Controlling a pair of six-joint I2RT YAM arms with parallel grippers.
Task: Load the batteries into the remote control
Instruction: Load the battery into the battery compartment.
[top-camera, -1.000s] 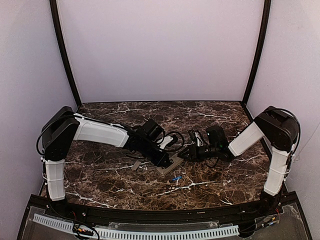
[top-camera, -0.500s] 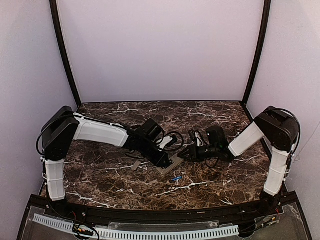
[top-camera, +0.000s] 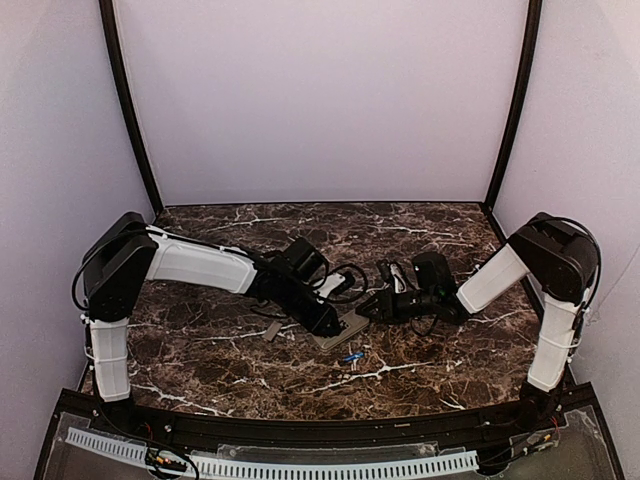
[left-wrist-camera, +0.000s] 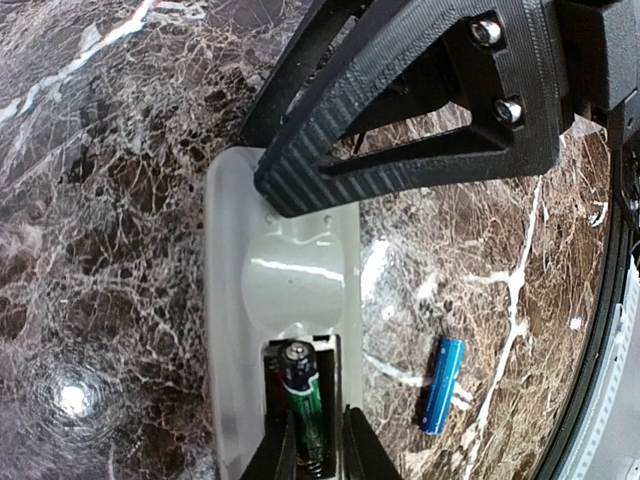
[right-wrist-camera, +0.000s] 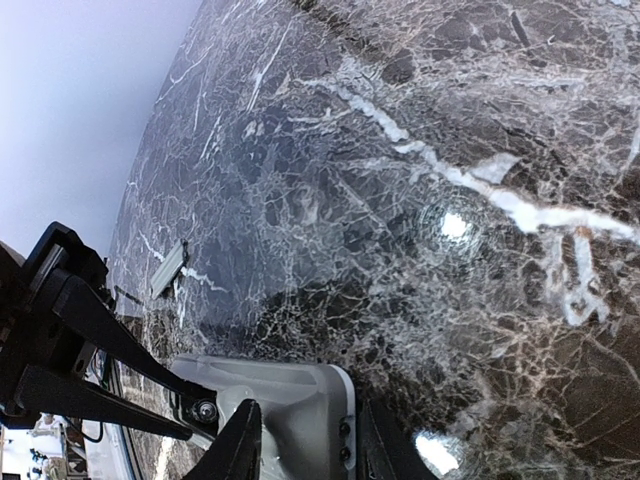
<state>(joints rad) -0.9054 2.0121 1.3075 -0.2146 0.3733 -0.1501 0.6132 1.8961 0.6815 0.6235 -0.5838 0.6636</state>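
Observation:
The remote control (left-wrist-camera: 282, 290) lies grey back up on the marble table, its battery recess open. A green and black battery (left-wrist-camera: 303, 398) sits slanted in the recess, metal tip toward the remote's middle. My left gripper (left-wrist-camera: 312, 455) is slightly open around this battery. A blue battery (left-wrist-camera: 441, 384) lies loose on the table beside the remote and also shows in the top view (top-camera: 351, 356). My right gripper (right-wrist-camera: 305, 445) is shut on the remote's end (right-wrist-camera: 290, 395), one finger over the back, the other past the short end. In the top view both grippers meet at the remote (top-camera: 350, 325).
The small flat grey cover piece (top-camera: 273, 331) lies on the table left of the remote and also shows in the right wrist view (right-wrist-camera: 168, 268). Cables hang off both wrists above the remote. The table's near edge runs some way in front of the blue battery.

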